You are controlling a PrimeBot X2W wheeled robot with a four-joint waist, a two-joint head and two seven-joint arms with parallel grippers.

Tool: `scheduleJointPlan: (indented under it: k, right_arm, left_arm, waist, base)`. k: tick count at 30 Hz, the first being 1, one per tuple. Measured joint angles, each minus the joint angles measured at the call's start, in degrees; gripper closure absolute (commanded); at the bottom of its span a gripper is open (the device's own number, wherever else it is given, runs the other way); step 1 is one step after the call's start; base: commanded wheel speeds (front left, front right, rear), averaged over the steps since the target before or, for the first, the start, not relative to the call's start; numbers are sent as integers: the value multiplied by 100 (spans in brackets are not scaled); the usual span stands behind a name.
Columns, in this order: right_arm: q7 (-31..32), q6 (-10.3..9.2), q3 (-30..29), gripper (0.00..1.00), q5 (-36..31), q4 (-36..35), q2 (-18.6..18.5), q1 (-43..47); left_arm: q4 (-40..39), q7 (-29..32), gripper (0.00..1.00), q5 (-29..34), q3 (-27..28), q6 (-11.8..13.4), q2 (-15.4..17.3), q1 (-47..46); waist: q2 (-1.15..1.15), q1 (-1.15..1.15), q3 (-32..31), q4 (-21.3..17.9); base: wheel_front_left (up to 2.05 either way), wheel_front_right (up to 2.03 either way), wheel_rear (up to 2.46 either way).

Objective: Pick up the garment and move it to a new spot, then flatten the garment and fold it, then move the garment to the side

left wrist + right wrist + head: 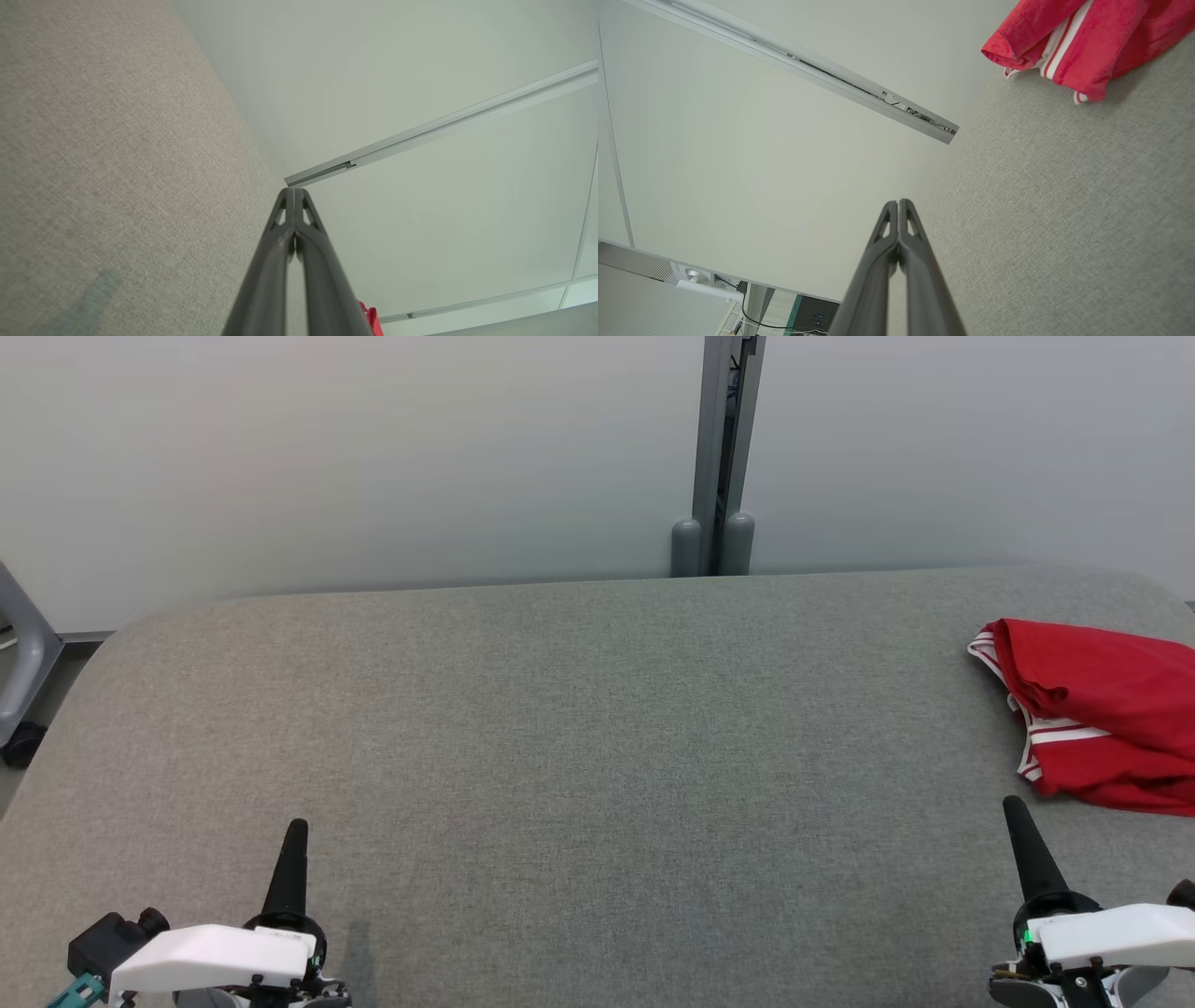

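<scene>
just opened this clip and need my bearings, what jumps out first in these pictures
The crumpled red garment with white stripes stands out first, lying at the right edge of the wide grey fabric-covered table. Next come the dark pointed fingers at the near edge: the left gripper and the right gripper, both shut and empty, the right one nearer the garment.

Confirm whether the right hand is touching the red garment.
Apart. The right wrist view shows the shut right hand well short of the garment, with bare grey table between its tips and the cloth.
</scene>
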Motion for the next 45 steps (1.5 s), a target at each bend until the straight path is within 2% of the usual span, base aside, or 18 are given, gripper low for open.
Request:
scheduleJointPlan:
  k: [45]
  right_arm:
    - [495, 0, -234, 100, 2001, -46, -24, -249]
  left_arm:
    - [-52, 554, 100, -1782, 560, -478, -42, -347]
  waist:
    - [0, 0, 173, -48]
  base:
    - [0, 0, 0]
